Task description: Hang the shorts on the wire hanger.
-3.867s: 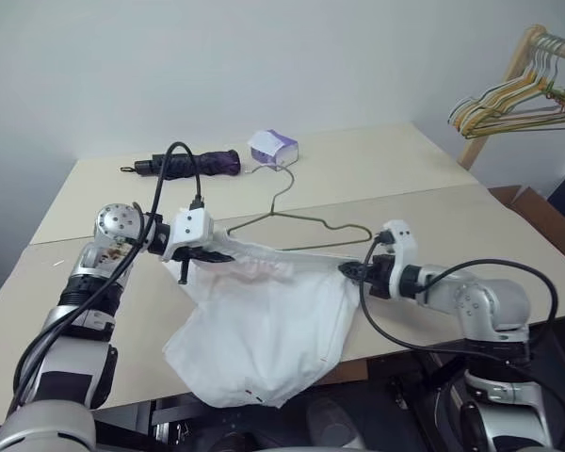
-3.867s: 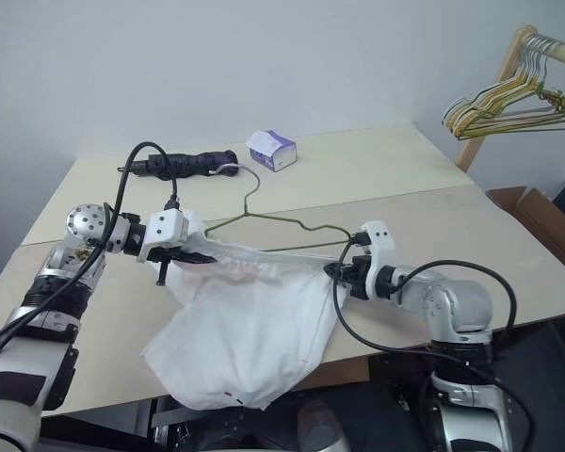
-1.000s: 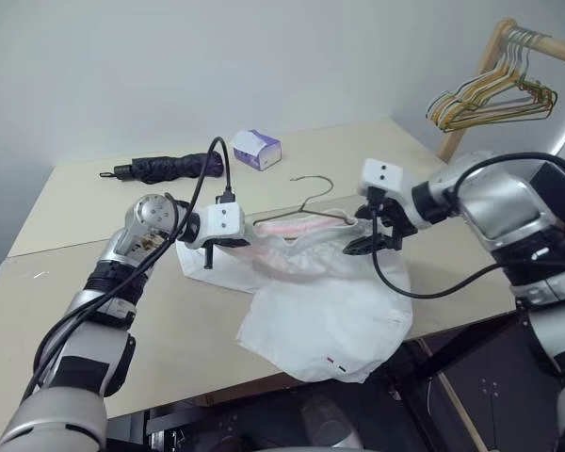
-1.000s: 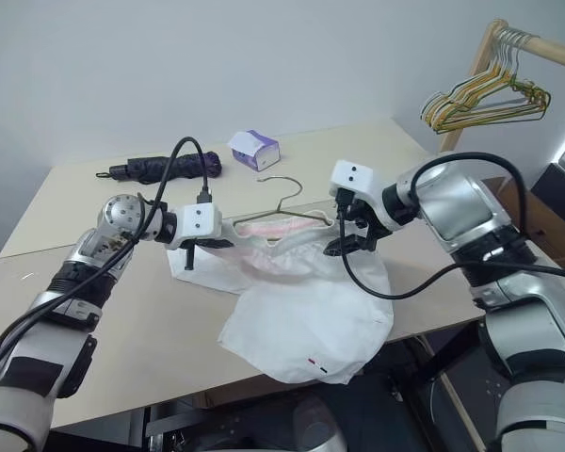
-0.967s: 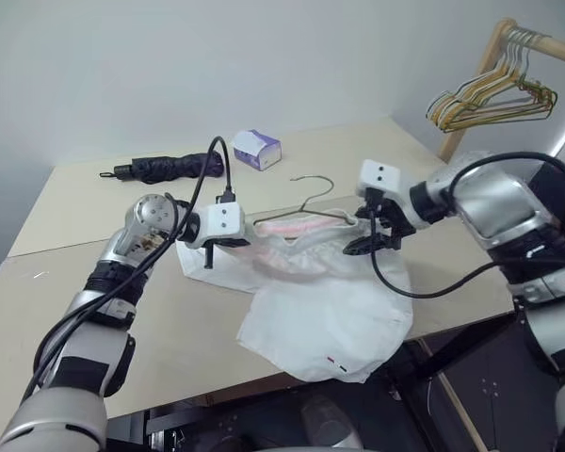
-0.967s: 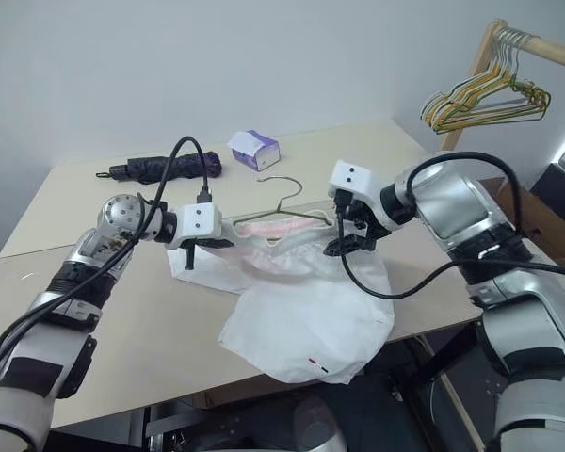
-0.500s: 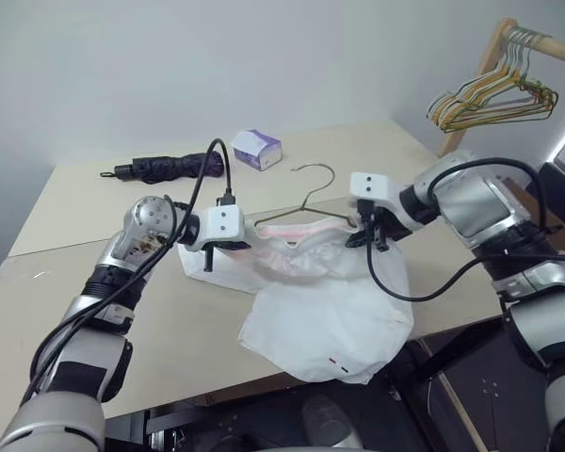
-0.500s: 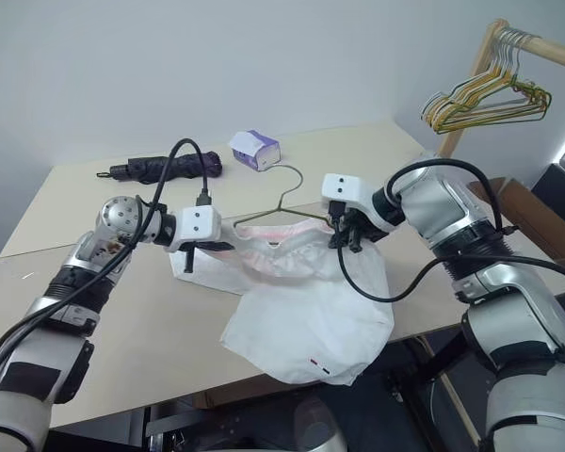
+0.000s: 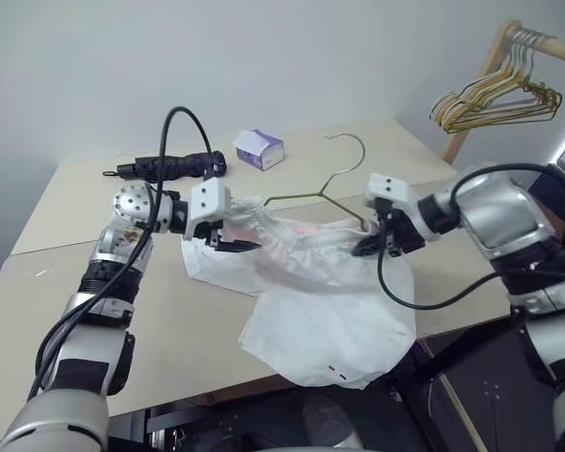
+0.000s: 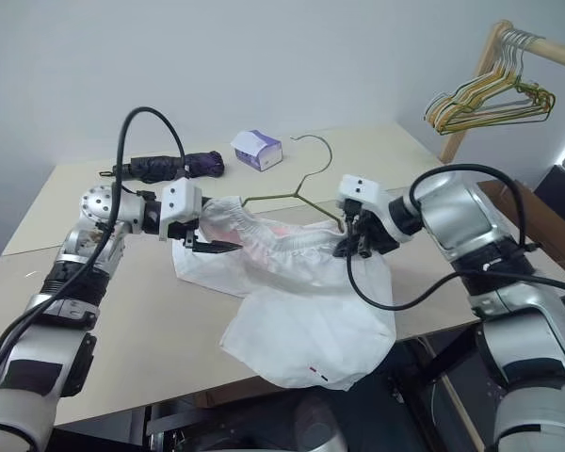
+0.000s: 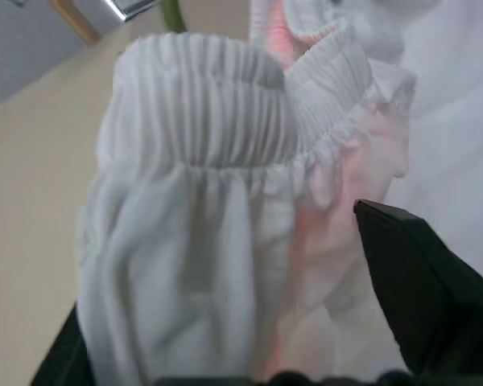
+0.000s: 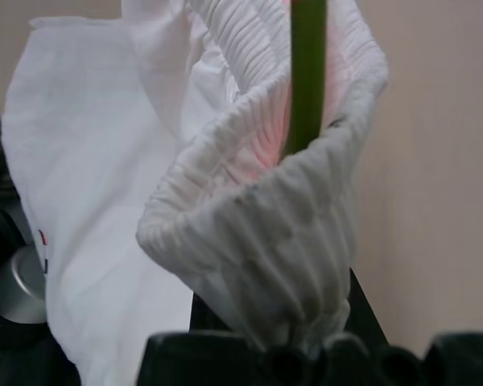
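Beige table (image 9: 358, 151): folded dark umbrella (image 9: 174, 166), tissue box (image 9: 259, 149) at back; shorts (image 9: 320, 301) draped over front edge.

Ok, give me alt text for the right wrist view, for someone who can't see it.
The shorts: their white gathered waistband bunches at the right gripper, which is shut on it. The wire hanger, thin green, runs up through the pink-tinted opening, over a beige table.

One shorts (image 9: 320, 301), one wire hanger (image 9: 334, 179), one umbrella (image 9: 174, 166), one tissue box (image 9: 258, 148), perhaps five rack hangers (image 9: 494, 94).
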Robot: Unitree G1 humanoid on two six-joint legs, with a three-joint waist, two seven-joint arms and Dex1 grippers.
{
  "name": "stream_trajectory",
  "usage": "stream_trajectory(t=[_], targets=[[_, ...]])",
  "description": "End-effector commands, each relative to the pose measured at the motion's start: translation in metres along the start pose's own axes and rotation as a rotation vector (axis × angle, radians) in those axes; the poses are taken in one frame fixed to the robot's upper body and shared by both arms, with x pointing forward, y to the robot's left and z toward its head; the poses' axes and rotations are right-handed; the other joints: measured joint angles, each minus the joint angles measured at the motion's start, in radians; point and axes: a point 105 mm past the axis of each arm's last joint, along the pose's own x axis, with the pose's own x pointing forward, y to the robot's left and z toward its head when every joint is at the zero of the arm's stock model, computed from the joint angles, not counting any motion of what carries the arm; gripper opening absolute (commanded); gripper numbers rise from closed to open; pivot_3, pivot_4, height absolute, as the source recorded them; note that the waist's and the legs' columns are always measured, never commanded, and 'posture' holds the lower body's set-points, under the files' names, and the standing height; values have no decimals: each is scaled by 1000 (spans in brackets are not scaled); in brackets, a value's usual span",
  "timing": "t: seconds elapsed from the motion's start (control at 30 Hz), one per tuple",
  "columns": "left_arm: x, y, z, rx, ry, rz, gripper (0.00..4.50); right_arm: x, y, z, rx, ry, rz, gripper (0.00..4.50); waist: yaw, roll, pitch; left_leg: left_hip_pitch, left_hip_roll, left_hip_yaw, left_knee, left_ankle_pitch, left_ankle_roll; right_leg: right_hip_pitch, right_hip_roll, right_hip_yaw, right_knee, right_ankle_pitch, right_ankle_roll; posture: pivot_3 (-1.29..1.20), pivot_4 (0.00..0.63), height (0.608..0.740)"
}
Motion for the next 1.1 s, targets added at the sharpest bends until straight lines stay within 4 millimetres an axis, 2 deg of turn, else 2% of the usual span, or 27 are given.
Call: stream_trajectory(t=[0.03, 0.1, 0.27, 0.37, 0.5, 0.63, 0.73, 0.87, 1.1], targets=[[-19, 28, 21, 35, -76, 166, 4446, -18, 6, -7, 120, -78, -54, 0, 0, 0, 0, 0, 0, 0, 0, 0, 0, 0, 0, 0, 0, 0, 0, -411, 0, 740], [-23, 43, 28, 17, -113, 288, 4446, -21, 10, -17, 208, -97, -81, 0, 2, 0, 0, 0, 0, 0, 0, 0, 0, 0, 0, 0, 0, 0, 0, -415, 0, 740], [-23, 57, 50, -58, -263, 438, 4446, -28, 12, -39, 459, -160, -208, 0, -1, 0, 0, 0, 0, 1, 0, 0, 0, 1, 0, 0, 0, 0, 0, -438, 0, 740], [-12, 50, 77, -155, -417, 434, 4446, -39, 5, -55, 643, -220, -314, 0, 1, 0, 0, 0, 0, 1, 0, 0, 0, 1, 0, 0, 1, 0, 0, -457, 0, 740], [-2, 34, 116, -276, -603, 357, 4446, -55, -6, -70, 756, -312, -442, 0, 4, 0, 0, -1, 0, 1, 1, 0, 0, 1, 0, 2, 1, 0, 0, -489, 0, 740], [5, 22, 147, -372, -734, 289, 4446, -73, -26, -89, 887, -356, -642, 0, -5, 0, -1, 0, 0, 2, 2, 0, 0, 2, 0, 2, 1, 0, 0, -509, 0, 740], [8, 15, 160, -367, -760, 259, 4446, -87, -38, -99, 952, -354, -800, 0, -15, 1, -1, 1, 1, 3, 1, 0, 0, 3, 1, 3, 0, 0, -1, -518, 0, 740], [7, 13, 172, -359, -790, 235, 4446, -112, -57, -112, 1124, -402, -927, 0, -36, 1, -1, 3, 1, 6, 1, 0, 0, 4, 1, 4, 0, 0, -1, -518, 0, 740], [6, 8, 179, -362, -798, 217, 4446, -159, -73, -113, 1289, -450, -1085, 0, -39, 1, -1, 10, 2, 11, 1, -2, 3, 13, 0, 5, -6, 0, -1, -506, 0, 740]])
